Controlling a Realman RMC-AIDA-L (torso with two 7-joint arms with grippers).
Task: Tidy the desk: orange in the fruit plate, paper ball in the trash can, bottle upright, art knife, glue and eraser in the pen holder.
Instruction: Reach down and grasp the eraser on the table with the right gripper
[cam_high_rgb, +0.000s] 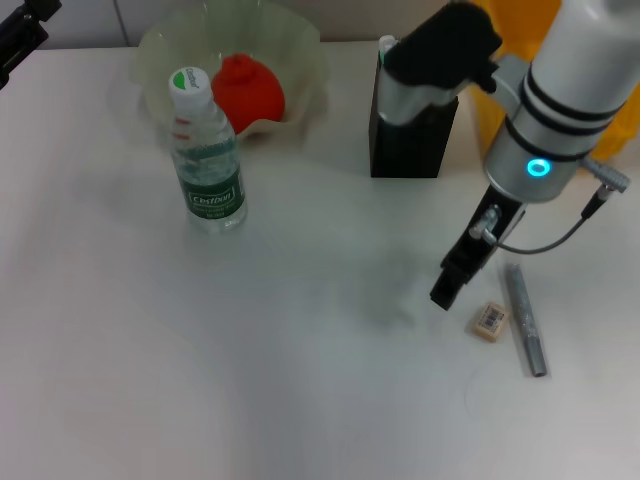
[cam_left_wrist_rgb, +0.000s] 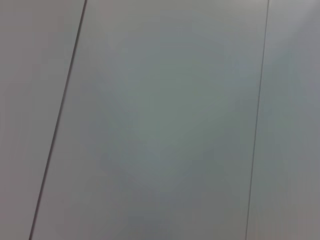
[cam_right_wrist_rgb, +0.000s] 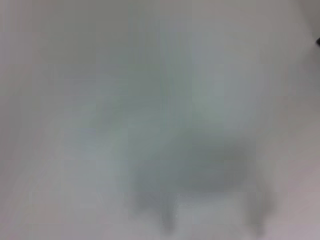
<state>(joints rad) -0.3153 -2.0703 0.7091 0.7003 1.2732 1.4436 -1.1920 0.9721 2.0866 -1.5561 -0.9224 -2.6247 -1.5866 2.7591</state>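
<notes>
At the back of the white desk (cam_high_rgb: 200, 350), the orange (cam_high_rgb: 248, 92) is seen resting inside the fruit plate (cam_high_rgb: 300, 50). The bottle (cam_high_rgb: 205, 150) is stood upright just in front of that plate. A white-topped item is held in the pen holder (cam_high_rgb: 410, 140). The right gripper (cam_high_rgb: 447, 290) is lowered just beside the eraser (cam_high_rgb: 489, 320) and a grey art knife (cam_high_rgb: 525, 318); it is open. The trash can (cam_high_rgb: 510, 60) is glimpsed behind the right arm. The left gripper (cam_high_rgb: 20, 35) is parked at the far left corner.
</notes>
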